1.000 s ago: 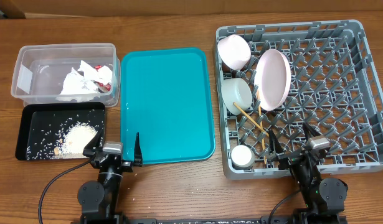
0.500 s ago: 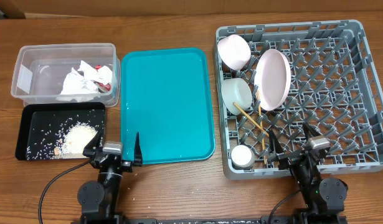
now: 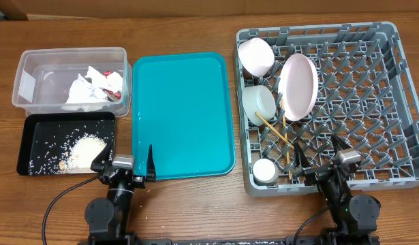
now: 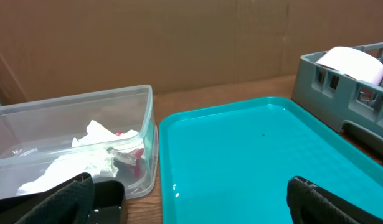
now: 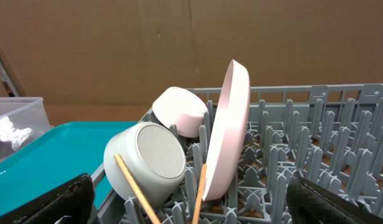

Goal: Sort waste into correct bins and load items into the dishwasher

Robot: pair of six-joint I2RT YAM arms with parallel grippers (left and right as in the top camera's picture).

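Leaning round white plate (image 3: pixel 299 85) in grey pegged rack (image 3: pixel 383 129).

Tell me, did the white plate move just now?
No. The plate still leans at the same pegs of the grey rack, right beside the pale bowl.

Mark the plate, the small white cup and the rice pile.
plate (image 3: pixel 298 85), overhead view, middle of its face.
small white cup (image 3: pixel 266 171), overhead view, centre of its top.
rice pile (image 3: pixel 87 150), overhead view, centre of the heap.
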